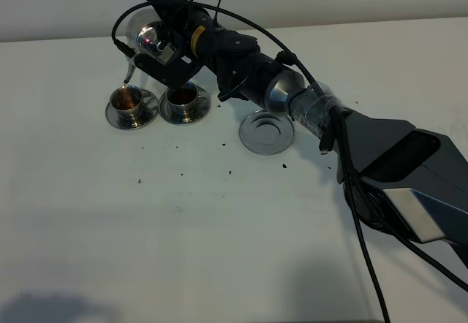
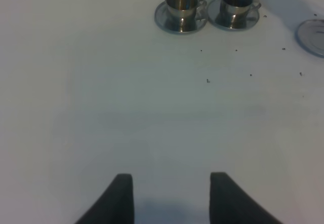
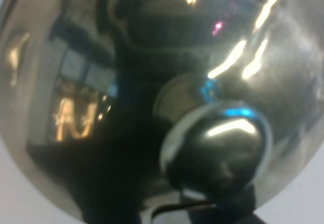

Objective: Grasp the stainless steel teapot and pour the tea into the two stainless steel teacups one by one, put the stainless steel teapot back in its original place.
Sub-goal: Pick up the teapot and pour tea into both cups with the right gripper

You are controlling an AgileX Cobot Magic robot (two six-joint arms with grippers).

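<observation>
The stainless steel teapot (image 1: 150,36) hangs tilted above the table's far left, its thin spout (image 1: 129,71) pointing down over the left teacup (image 1: 130,101). My right gripper (image 1: 171,47) is shut on the teapot from its handle side. In the right wrist view the teapot's lid (image 3: 101,82) and knob (image 3: 217,148) fill the picture. The left teacup holds brownish liquid, and the right teacup (image 1: 183,97) looks dark inside. Each cup sits on a saucer. The left wrist view shows both cups (image 2: 182,2) (image 2: 237,0) far ahead of my open left gripper (image 2: 172,196). The original place, a round steel coaster (image 1: 267,131), lies bare.
Small dark specks (image 1: 228,169) dot the white table (image 1: 183,250) in front of the cups and coaster. The right arm (image 1: 314,107) stretches diagonally from the lower right across the coaster's far side. A wall runs behind the table's far edge.
</observation>
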